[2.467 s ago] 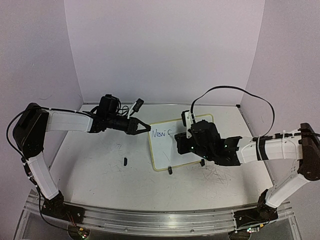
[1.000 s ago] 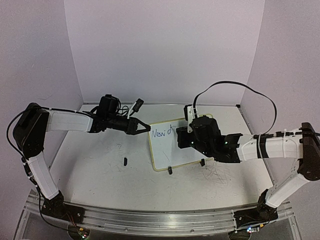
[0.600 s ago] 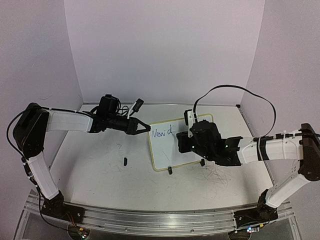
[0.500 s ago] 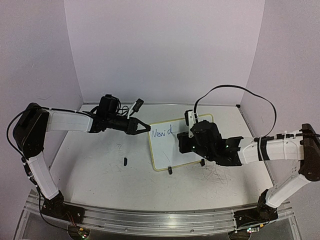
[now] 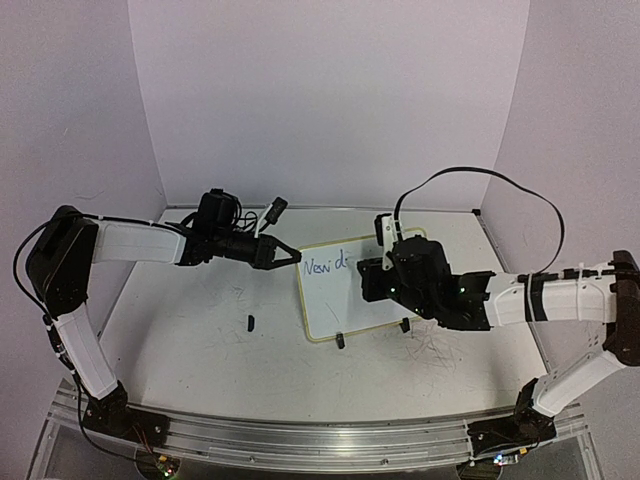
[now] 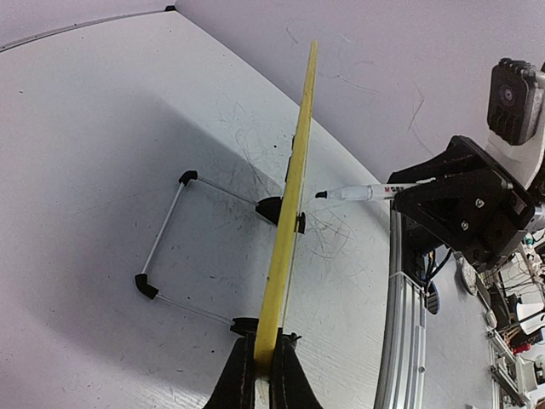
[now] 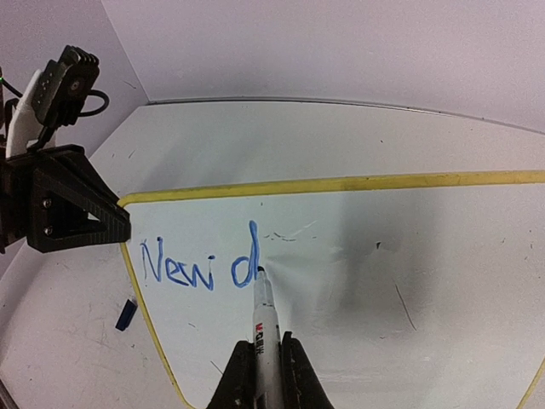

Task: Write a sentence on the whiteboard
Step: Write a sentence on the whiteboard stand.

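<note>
Your right tool (image 5: 372, 282) shifted a little toward its own right over the last two and a half seconds, and the sentence (image 5: 328, 266) grew from "New c" to "New d". Your left tool (image 5: 294, 258) kept its place the whole time.

In the right wrist view, the right tool (image 7: 266, 348) was pinching a marker (image 7: 265, 317) between its fingers (image 7: 238, 375), with the barrel running straight out ahead of them. The marker's tip was just off the board (image 7: 400, 281), in front of the lower right of the "d". The sentence (image 7: 200, 268) lay ahead of that tool and to the left of the tip, in blue script, close to the board's left frame. Nothing was written to the right of the tip.

In the left wrist view, the left tool (image 6: 261, 375) was pressed together on the board's yellowish edge (image 6: 288, 213), which ran straight ahead from its fingers (image 6: 240, 383), seen edge-on. To the left of that edge you could see the board's wire stand (image 6: 166, 247) resting on the surface (image 6: 102, 128). To the right of it, the marker (image 6: 362, 192) reached in from the right tool (image 6: 400, 194) to just short of the board's face.

From above, the board (image 5: 335, 310) stood tilted on the surface (image 5: 200, 350) between your two tools, and its two black feet (image 5: 340, 341) were toward the arms. A small dark piece (image 5: 250, 322) lay on the surface below the left tool, apart from the board.
</note>
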Controlling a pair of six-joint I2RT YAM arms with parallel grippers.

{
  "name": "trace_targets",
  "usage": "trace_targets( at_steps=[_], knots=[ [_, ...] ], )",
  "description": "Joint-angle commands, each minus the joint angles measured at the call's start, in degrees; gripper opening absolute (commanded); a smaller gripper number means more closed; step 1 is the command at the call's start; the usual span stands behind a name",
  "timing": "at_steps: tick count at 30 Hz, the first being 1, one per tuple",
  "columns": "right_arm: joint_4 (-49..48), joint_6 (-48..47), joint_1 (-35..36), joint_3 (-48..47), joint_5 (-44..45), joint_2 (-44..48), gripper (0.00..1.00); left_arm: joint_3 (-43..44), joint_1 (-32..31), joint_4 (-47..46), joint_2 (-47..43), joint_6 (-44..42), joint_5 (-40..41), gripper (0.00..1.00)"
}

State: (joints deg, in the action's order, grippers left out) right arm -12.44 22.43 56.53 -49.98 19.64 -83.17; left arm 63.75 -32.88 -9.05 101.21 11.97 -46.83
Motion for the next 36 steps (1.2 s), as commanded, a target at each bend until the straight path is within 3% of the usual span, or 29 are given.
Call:
trace_targets(
  at_steps=[1,36],
  knots=[
    [-1.49,-0.82,-0.11,-2.4,0.87,-1.33,0.0,0.1,0.05,3.69,0.53,-0.51,0.88,0.0],
    [0.87,0.7,-0.17,0.33,4.09,-0.17,0.0,0.26,0.08,3.64,0.82,-0.43,0.76,0.0]
  ],
)
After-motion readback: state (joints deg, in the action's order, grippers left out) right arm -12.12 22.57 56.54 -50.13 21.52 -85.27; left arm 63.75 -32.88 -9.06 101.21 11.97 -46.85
